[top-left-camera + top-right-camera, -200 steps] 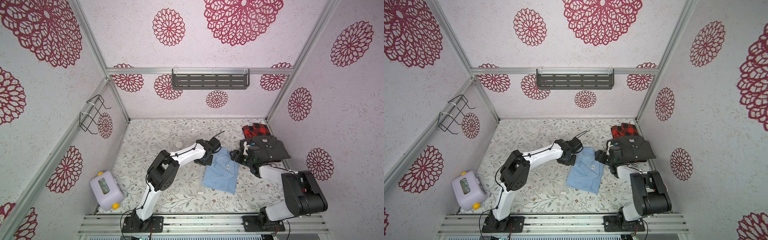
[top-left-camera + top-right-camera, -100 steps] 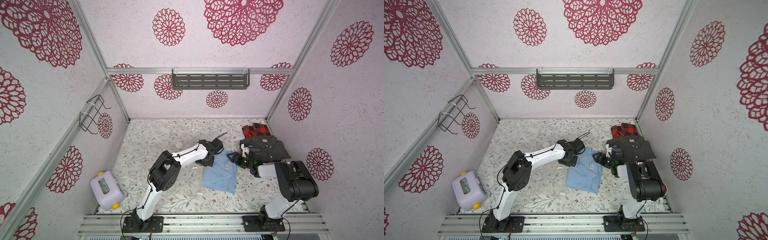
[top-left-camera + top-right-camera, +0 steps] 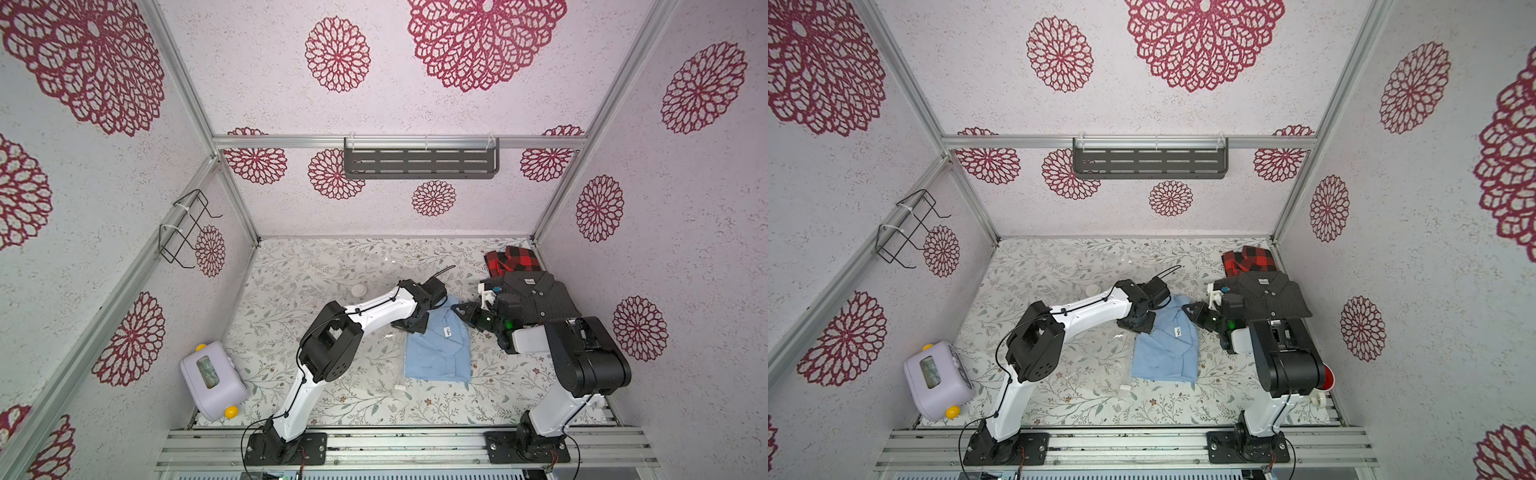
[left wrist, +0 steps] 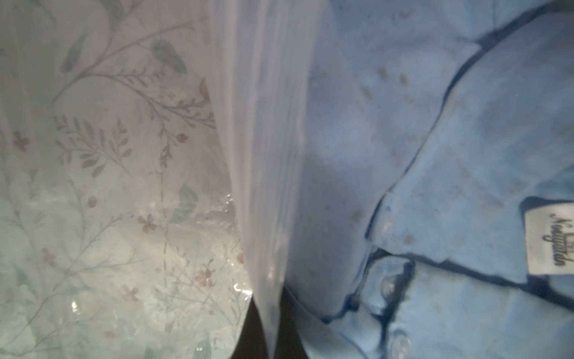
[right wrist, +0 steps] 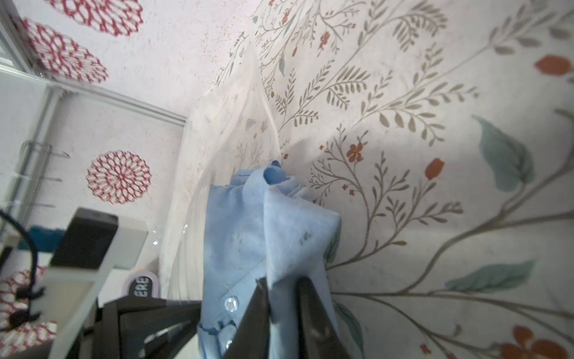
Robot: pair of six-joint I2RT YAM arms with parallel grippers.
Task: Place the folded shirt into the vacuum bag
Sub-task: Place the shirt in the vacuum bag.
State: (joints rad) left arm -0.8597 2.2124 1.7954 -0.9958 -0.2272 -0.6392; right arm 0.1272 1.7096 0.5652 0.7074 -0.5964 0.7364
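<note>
Walls (image 3: 457, 104): pale and speckled, printed with red floral medallions, framed in aluminium rails.
Worktop (image 3: 316, 266): covered in a leaf-and-flower print.
Vacuum bag (image 5: 223, 130): laid clear on the worktop, with its edge raised just beside the shirt.
Folded shirt (image 3: 440, 349): light blue, laid mid-worktop between both hands.
Left hand (image 3: 409, 326): closed, with bag film pinched.
Right hand (image 5: 279, 286): closed on the shirt's collar end.

bright even light, soft blurry wrist close-ups
</note>
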